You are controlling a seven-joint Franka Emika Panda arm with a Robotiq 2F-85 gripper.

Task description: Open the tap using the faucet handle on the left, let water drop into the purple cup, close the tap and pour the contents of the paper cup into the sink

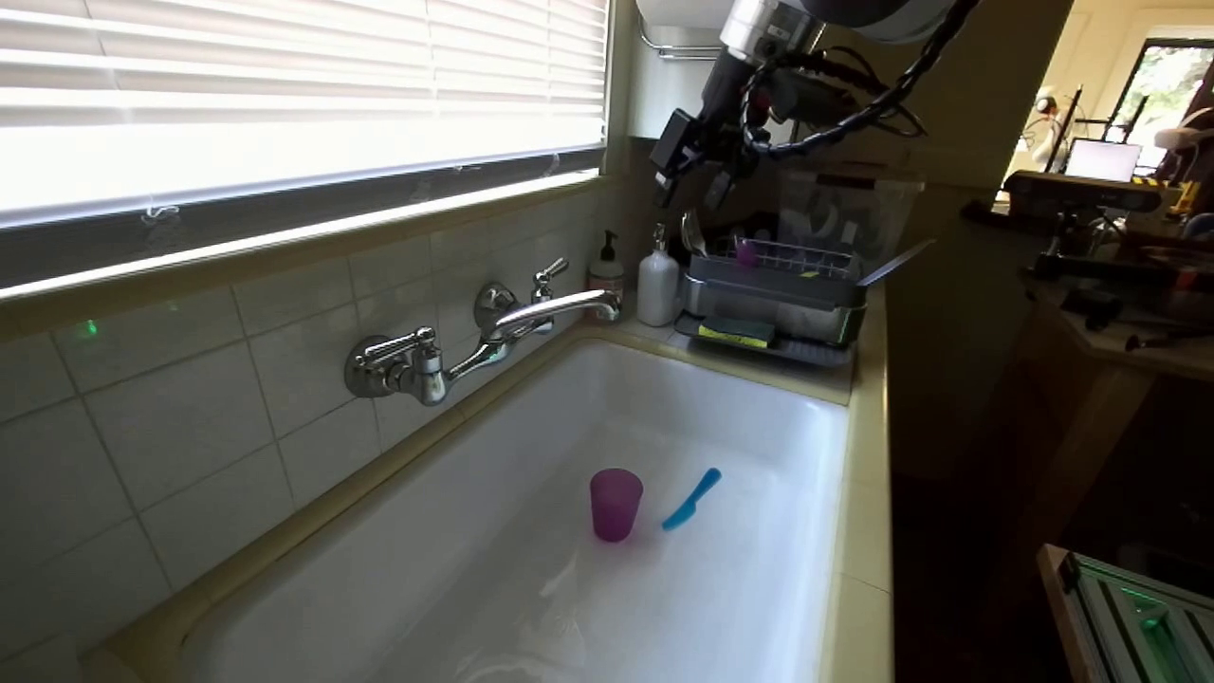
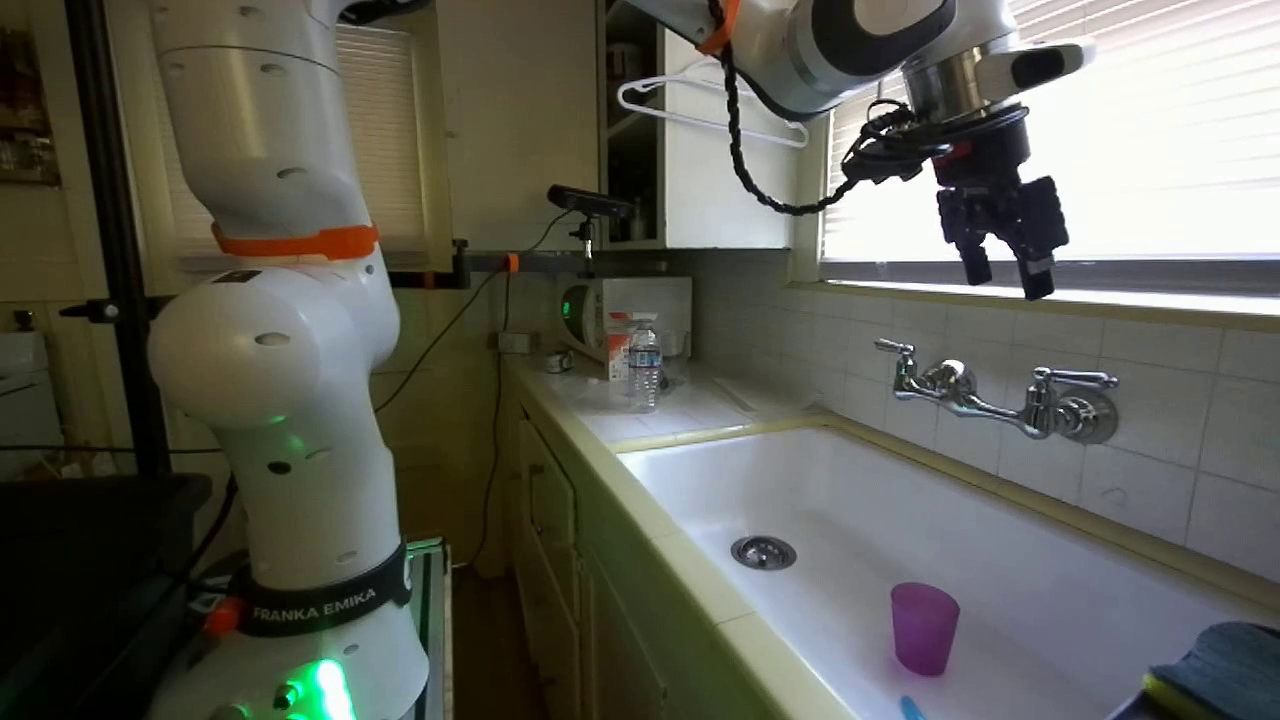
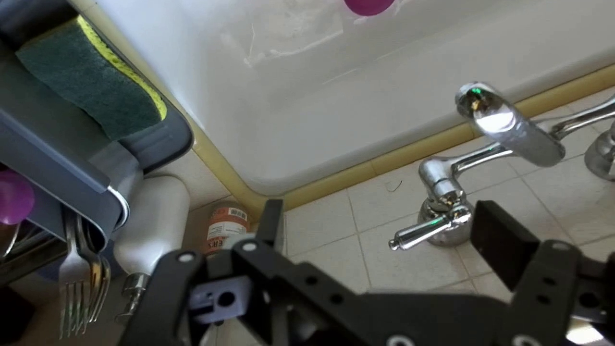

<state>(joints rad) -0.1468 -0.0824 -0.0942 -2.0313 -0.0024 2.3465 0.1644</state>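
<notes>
The purple cup [image 1: 616, 507] stands upright on the floor of the sink [image 1: 759, 598], mouth up, I suppose so it can catch water; whether it sits plumb under the spout [image 1: 564, 304] I can't tell. In an exterior view the tap [image 1: 477, 358] lies at eleven o'clock from it, and a slim blue utensil [image 1: 690, 501] rests near it at three o'clock. A white soap bottle [image 1: 657, 286] at twelve and the dish rack [image 1: 768, 286] at one are parked beyond the sink's end, presumably to spare working room.

The arm [image 2: 270, 380] reaches high across the sink, bent so the gripper [image 2: 1007, 275] points roughly to six o'clock. Its fingers [image 3: 504, 242] are spread, gripping nothing. In the wrist view a lever handle [image 3: 425, 232], the one nearest that bottle, shows framed by them at seven o'clock from the spout, though the gripper hangs well above it. No water shows falling, so the tap probably wants turning on; whether this is the left handle asked for depends on where you stand
</notes>
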